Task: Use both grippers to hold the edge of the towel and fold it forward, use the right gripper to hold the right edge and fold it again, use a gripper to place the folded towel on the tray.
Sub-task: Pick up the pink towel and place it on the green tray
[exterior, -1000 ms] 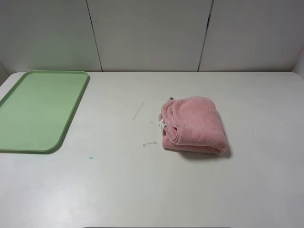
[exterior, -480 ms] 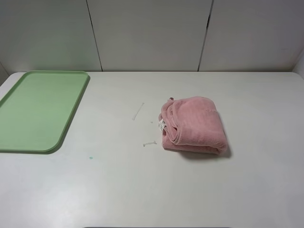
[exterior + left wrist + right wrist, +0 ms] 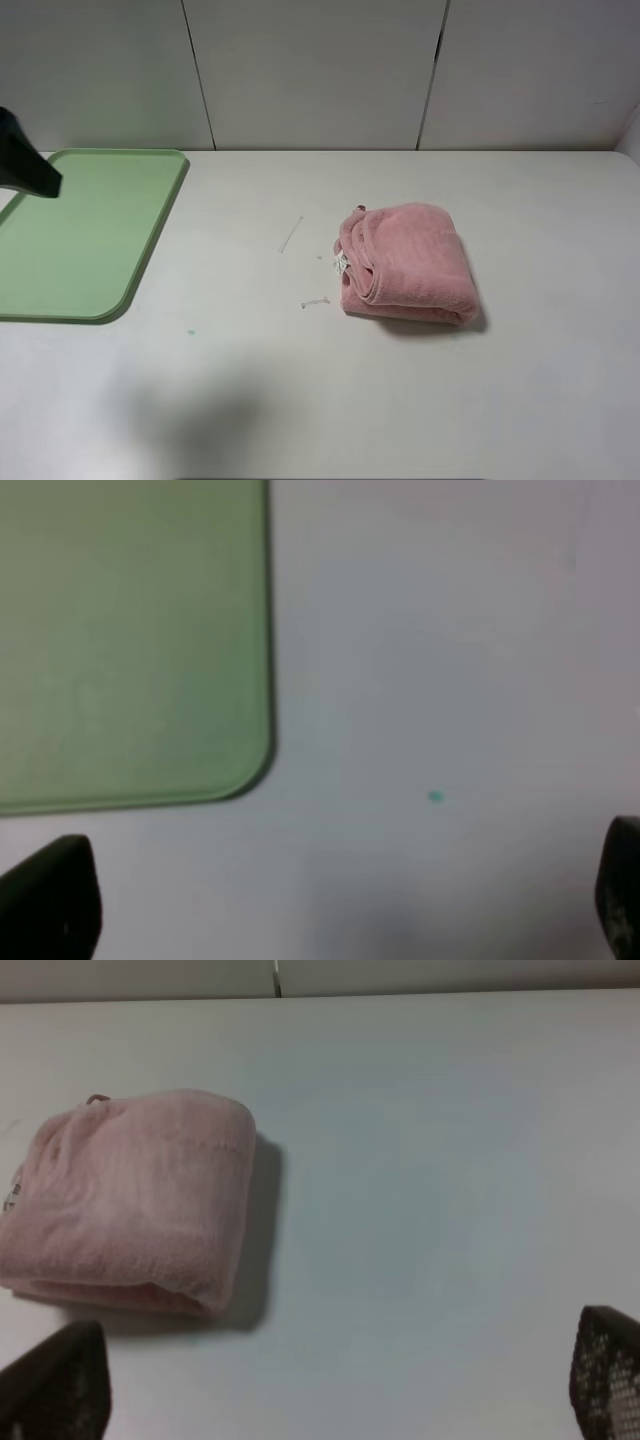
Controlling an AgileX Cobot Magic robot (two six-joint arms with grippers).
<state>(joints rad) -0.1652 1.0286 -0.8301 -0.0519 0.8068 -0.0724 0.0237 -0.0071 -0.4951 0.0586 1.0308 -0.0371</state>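
Lying folded right of centre on the counter (image 3: 250,400), the pink towel (image 3: 405,262) awaits transfer to the green tray (image 3: 80,240) at left; the left claw (image 3: 335,895) and right claw (image 3: 330,1378) both gape released, so the grasp should pinch every layer together.

The left gripper (image 3: 335,905) hangs near the tray (image 3: 130,630), its fingers spread wide. The right gripper (image 3: 330,1385) gapes equally wide.
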